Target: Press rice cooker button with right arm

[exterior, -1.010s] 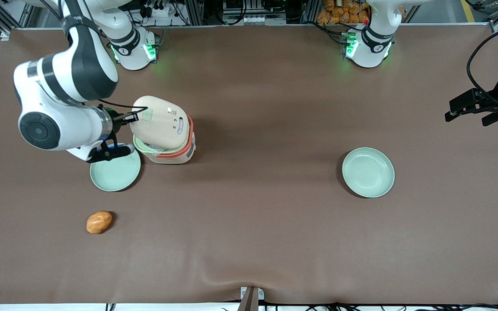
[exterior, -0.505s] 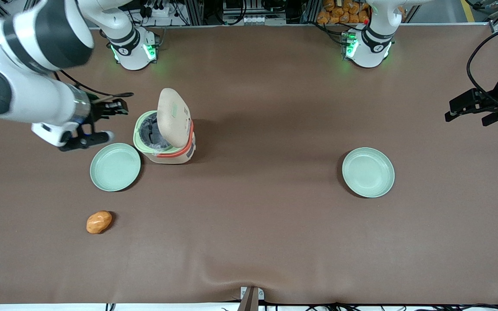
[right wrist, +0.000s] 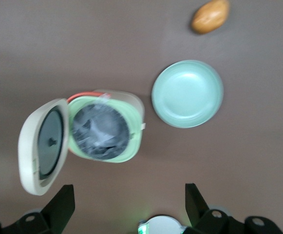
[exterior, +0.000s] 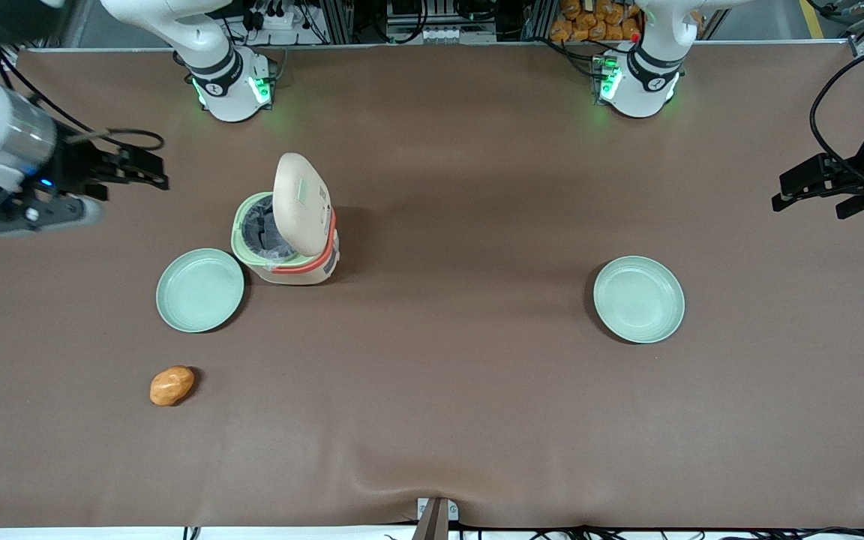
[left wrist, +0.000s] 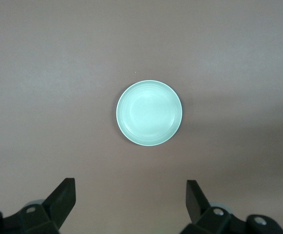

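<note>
While apart, rice cooker (exterior: 287, 232), open pincer (exterior: 148, 169).

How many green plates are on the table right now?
2: one plate beside the open rice cooker, one toward the parked arm's end. The gripper is open, clear of the cooker.

Found no legible text, brand, number or sign anywhere. Saw only a small pale sticker on the raised lid of the rice cooker (exterior: 291, 225), its print too small to make out. Noted the gripper (exterior: 148, 166) held open, well apart from the cooker, toward the working arm's end, unmarked.
</note>
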